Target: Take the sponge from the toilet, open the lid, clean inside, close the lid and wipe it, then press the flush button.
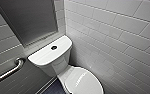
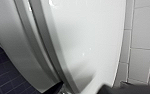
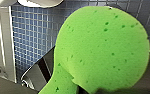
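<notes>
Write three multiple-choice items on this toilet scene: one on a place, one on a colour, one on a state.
1. Where is the flush button?
A. Centre of the tank top
B. Tank's front
C. Tank's side
2. What colour is the sponge?
A. Yellow
B. Green
C. Pink
3. How is the lid?
A. Raised upright
B. Taken off
C. Down, closed
Answers:
1 A: the dark button sits mid-top in the head view.
2 B: the right wrist view shows it bright green.
3 C: it lies flat in the head view.
</notes>
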`<state>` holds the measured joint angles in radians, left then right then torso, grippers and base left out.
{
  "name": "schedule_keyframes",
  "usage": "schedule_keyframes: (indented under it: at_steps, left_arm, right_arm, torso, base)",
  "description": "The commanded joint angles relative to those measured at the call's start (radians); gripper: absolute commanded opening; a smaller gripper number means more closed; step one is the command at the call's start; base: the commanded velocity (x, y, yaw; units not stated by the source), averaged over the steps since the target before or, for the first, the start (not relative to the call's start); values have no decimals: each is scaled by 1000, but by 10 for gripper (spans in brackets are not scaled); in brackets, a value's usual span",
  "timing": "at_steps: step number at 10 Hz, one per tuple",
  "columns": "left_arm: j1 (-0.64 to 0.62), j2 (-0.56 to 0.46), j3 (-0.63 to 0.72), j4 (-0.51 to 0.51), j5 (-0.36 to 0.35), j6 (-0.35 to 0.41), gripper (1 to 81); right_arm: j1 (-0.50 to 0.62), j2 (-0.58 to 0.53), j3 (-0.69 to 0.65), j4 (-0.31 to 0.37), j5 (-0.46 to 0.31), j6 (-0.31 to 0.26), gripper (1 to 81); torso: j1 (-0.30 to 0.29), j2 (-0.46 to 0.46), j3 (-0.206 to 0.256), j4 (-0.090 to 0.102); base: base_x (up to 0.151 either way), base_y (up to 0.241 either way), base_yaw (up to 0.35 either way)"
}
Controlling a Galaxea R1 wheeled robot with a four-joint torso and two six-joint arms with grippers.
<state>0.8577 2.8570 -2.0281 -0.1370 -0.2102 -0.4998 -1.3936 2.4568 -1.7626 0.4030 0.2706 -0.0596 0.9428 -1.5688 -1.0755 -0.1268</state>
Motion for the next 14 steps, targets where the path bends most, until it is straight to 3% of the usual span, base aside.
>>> schedule_keyframes:
  at_steps: [1, 11, 14]
  left_arm:
    - [-94, 22, -8, 37, -18, 12, 811]
    - [-136, -5, 112, 106, -37, 9, 811]
    - [-139, 27, 49, 106, -34, 9, 811]
  right_arm:
    - [14, -33, 14, -13, -71, 1, 10]
    - [21, -2, -18, -13, -73, 1, 10]
    - [23, 7, -24, -13, -73, 1, 10]
  torso:
    - [0, 0, 0, 0]
    - [0, 0, 0, 0]
    - [0, 0, 0, 0]
  base:
    - [0, 0, 0]
    - [0, 0, 0]
    - [0, 0, 0]
